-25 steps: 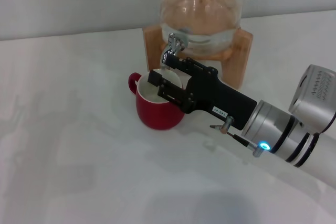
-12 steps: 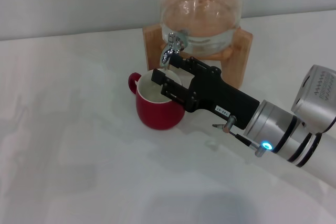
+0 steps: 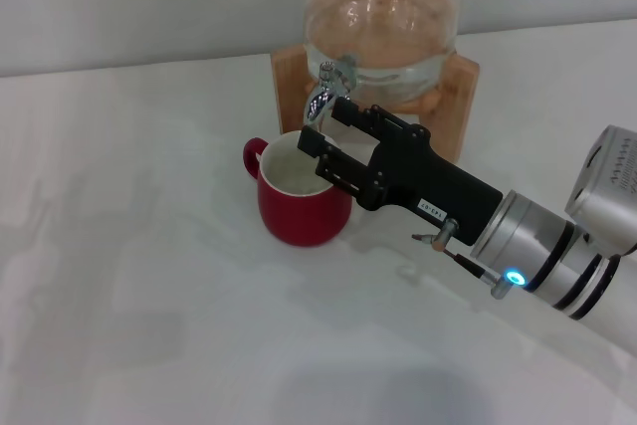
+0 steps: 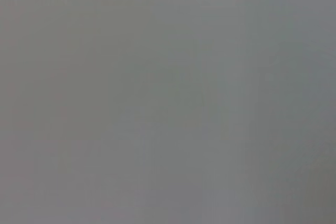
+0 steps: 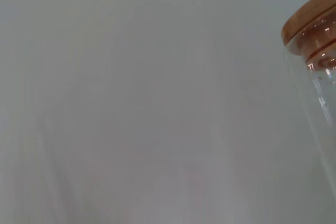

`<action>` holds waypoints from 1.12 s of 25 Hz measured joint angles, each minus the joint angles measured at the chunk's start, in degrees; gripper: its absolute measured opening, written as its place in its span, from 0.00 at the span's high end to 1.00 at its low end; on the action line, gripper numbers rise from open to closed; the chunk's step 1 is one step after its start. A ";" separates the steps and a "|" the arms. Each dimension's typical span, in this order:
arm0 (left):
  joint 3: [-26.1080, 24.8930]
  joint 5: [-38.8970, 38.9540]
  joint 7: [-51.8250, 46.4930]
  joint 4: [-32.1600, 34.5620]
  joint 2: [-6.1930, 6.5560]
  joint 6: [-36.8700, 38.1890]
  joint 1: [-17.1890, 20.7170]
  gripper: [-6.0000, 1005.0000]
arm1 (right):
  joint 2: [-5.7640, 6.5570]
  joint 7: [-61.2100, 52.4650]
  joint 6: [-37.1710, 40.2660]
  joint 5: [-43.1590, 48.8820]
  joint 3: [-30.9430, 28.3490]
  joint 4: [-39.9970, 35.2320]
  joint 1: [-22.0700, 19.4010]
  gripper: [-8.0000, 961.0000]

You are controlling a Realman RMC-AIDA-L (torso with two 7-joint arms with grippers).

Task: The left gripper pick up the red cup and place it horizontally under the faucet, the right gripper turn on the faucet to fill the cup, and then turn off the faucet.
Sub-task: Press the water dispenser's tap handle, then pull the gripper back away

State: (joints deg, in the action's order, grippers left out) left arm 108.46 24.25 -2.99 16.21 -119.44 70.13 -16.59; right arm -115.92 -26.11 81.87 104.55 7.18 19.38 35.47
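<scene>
Placing looks done: red cup point(image 3: 301, 199) upright on the table point(image 3: 149, 276) below the faucet point(image 3: 325, 95). Right end effector point(image 3: 325, 133) just beside the spout, fingers parted, gripping nothing; lever work seemingly unfinished. Left end effector out of view.

Cup under the spout, jar behind, right claw reaching in from the right.

The red cup point(image 3: 299, 196) stands upright on the desk point(image 3: 149, 296), its handle to the left, directly below the faucet point(image 3: 326, 95). The faucet juts forward from the glass jar point(image 3: 381, 32), which rests in a wooden stand point(image 3: 458, 106) behind the cup at the desk's far side. The right claw point(image 3: 328, 138) comes in from the right front, its fingertips just beside the faucet and above the cup's right rim. The left claw is out of sight.
</scene>
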 joint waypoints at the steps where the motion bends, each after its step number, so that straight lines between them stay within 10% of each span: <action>1: 0.00 0.00 0.00 0.00 0.00 0.00 -0.01 0.12 | 0.00 0.00 0.04 0.01 0.00 0.00 -0.02 0.31; 28: 0.00 -0.62 0.00 0.05 -0.09 0.00 -0.02 0.12 | 0.17 0.00 0.15 -0.25 -0.79 -0.38 -0.78 0.31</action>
State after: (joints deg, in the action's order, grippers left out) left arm 108.45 23.64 -2.99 16.26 -119.53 70.14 -16.61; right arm -115.75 -26.10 82.02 104.31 6.39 19.00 34.69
